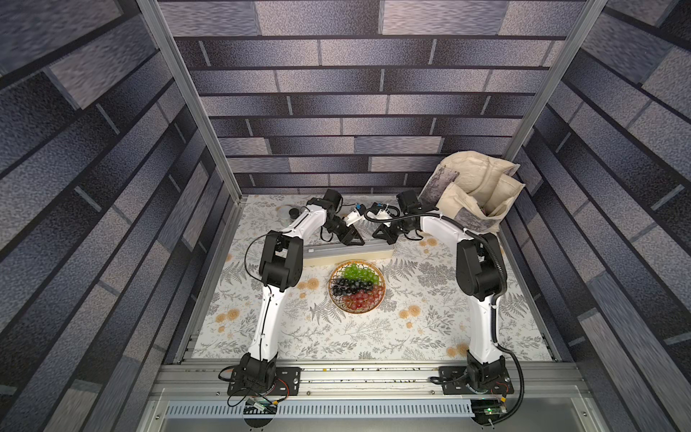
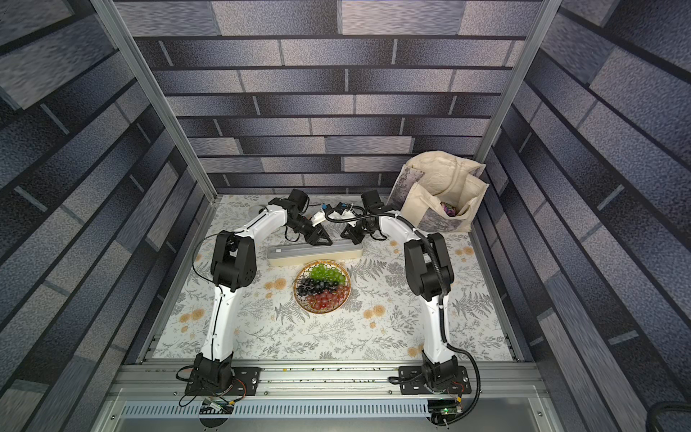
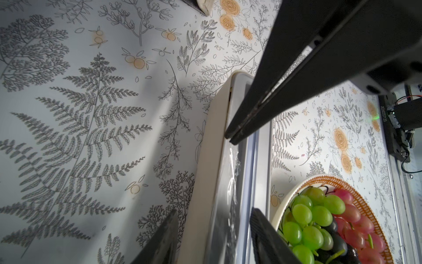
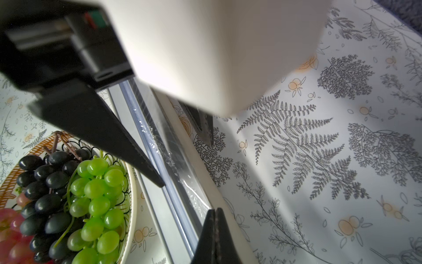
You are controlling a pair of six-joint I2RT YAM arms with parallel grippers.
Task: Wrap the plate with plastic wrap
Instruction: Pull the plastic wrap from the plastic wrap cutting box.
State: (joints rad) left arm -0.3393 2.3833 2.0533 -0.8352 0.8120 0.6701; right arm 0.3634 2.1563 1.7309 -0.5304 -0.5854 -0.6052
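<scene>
Grey brick-patterned walls are seen around a fern-printed surface [image 1: 336,336]. The plate [image 1: 355,309] is set near the middle of it in both top views, between the two arms, and is filled with bands of green, black and red grapes [image 1: 357,286]. Just behind the plate, a long cream box [image 1: 325,258] is laid crosswise, close to the rim, though contact cannot be judged.

The plastic wrap [image 3: 233,182] is seen in the left wrist view as a crinkled clear strip lying along the grey top of the box [image 3: 205,182]. None of it is drawn over the plate [image 3: 356,189].

The left gripper [image 3: 214,210] is lowered over the box. Its fingers [image 3: 164,237] are spread, with one on the side away from the plate, the other on the plate's side, and the film lying between them. Nothing is seen pinched.

The right gripper [image 4: 215,219] is held over the same box top, beside the left gripper [image 1: 353,239], and its fingers [image 4: 215,240] are pressed together. Their tip is placed at the edge of the film [image 4: 173,164], but whether any film is caught between them cannot be told.

A beige cloth bag [image 1: 478,187] is propped in the far corner on the right arm's side. A small clear item with a black top is partly hidden behind the left arm.
</scene>
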